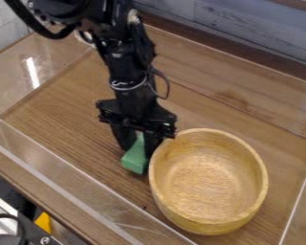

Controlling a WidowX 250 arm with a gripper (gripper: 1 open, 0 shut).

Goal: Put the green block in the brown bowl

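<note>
Green block [137, 155]: upper end hidden, clamped in gripper [139, 144] fingers, beside brown bowl [208, 180]; wooden table [66, 115].

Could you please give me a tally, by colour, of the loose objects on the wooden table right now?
Green: 1, the green block, between the gripper fingers beside the bowl's rim.
Light tan: 1, the brown bowl, with nothing visible inside.
Total: 2
</note>
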